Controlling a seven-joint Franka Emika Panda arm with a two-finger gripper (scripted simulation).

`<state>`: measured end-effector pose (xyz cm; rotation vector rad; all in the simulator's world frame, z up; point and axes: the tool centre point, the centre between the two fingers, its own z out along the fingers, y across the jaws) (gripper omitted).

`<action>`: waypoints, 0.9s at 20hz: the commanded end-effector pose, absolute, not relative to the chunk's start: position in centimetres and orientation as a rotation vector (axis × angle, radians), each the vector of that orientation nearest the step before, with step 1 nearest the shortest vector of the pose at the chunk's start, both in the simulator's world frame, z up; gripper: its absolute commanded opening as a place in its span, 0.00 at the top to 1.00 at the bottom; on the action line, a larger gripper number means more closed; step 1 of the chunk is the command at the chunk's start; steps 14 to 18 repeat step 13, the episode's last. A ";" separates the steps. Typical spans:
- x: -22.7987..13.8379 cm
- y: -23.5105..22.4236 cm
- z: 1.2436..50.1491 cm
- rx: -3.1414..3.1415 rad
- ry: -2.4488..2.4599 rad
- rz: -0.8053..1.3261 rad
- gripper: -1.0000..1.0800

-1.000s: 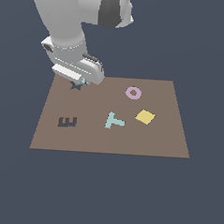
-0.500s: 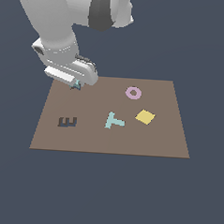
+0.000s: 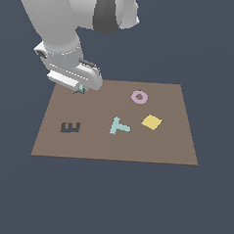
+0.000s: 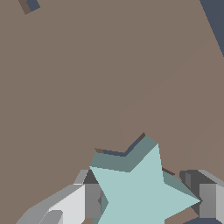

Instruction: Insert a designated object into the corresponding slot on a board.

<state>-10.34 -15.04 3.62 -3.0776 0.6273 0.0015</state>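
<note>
Here we are in the insertion step: our end effector (image 4: 146, 203) pinches the teal star (image 4: 142, 192) between its fingers (image 4: 89, 200), holding it near the board's (image 3: 176, 142) far corner on the exterior view's left. In the wrist view a dark sliver of the star slot (image 4: 131, 149) shows beside the star's edge, so the piece looks partly seated or just above it; we cannot tell which. Next we judge it needs its points aligned, then a straight press down.

Light-teal star (image 4: 142, 192) lying flat, partly over dark star-shaped slot (image 4: 127, 151), brown board (image 3: 161, 141)
</note>
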 end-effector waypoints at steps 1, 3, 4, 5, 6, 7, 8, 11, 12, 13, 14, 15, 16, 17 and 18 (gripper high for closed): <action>-10.4 -15.0 3.2 -3.077 0.634 0.004 1.00; -10.4 -15.0 3.0 -3.076 0.635 0.005 1.00; -10.4 -15.0 3.0 -3.076 0.635 0.005 0.04; -10.4 -15.0 3.0 -3.076 0.635 0.005 0.04; -10.4 -15.0 3.0 -3.076 0.635 0.005 0.04; -10.4 -15.0 3.0 -3.076 0.635 0.005 0.04; -10.4 -15.0 3.0 -3.076 0.635 0.005 0.04; -10.4 -15.0 3.0 -3.076 0.635 0.005 0.04; -10.4 -15.0 3.0 -3.076 0.635 0.005 0.04; -10.4 -15.0 3.0 -3.076 0.635 0.005 0.04; -10.4 -15.0 3.0 -3.076 0.635 0.005 0.04; -10.4 -15.0 3.0 -3.076 0.635 0.005 0.04; -10.4 -15.0 3.0 -3.076 0.635 0.005 0.04; -10.4 -15.0 3.0 -3.076 0.635 0.005 0.04; -10.4 -15.0 3.0 -3.076 0.635 0.005 0.04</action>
